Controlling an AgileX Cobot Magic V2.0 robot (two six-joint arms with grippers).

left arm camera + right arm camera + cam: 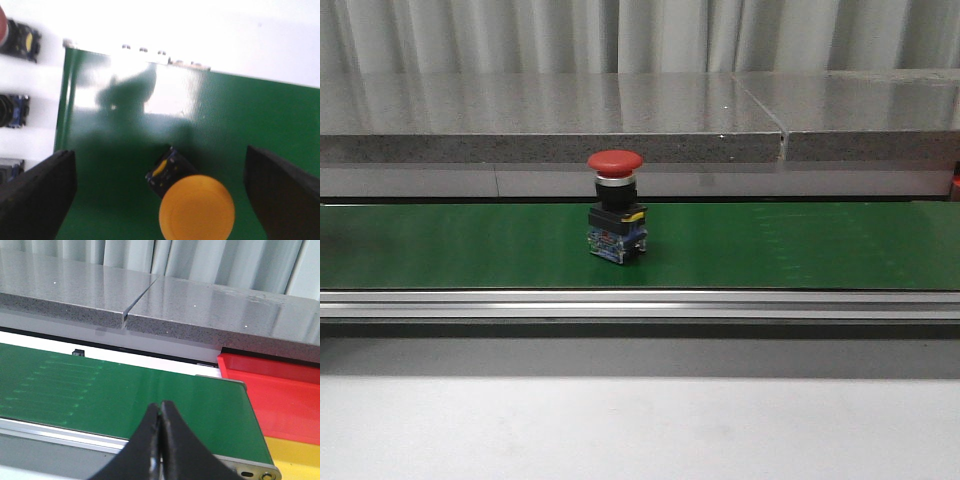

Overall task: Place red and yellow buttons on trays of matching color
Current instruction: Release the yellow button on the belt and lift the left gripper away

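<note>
A: Front view. Where is the task item?

B: A red mushroom-head push button (615, 218), with a glossy domed cap on a black and blue blocky switch body, stands upright near the middle of the matte green conveyor belt (800, 245). No arm shows in this view. The upright pose leaves the cap free for a grasp from above, as I judge it.

A: Left wrist view?

B: The left gripper (160, 192) has its black, blunt fingers (37, 195) spread wide apart. Between them, touching neither, sits a yellow mushroom-head push button (195, 207) with a smooth round cap and a dark body. The gripper straddles it, probably in readiness to close. More dark-bodied push buttons (15, 40) lie in a row on the white surface beside the belt end; the image is blurred there.

A: Right wrist view?

B: The right gripper (160, 440) has its tapered black fingers pressed together with nothing between them. It hangs over the near belt edge. Past the belt end lie a shallow red plastic tray (275, 390) and, nearer, a yellow plastic tray (295, 460), placed to receive matching buttons. A grey speckled stone ledge (125, 297) runs behind.
</note>
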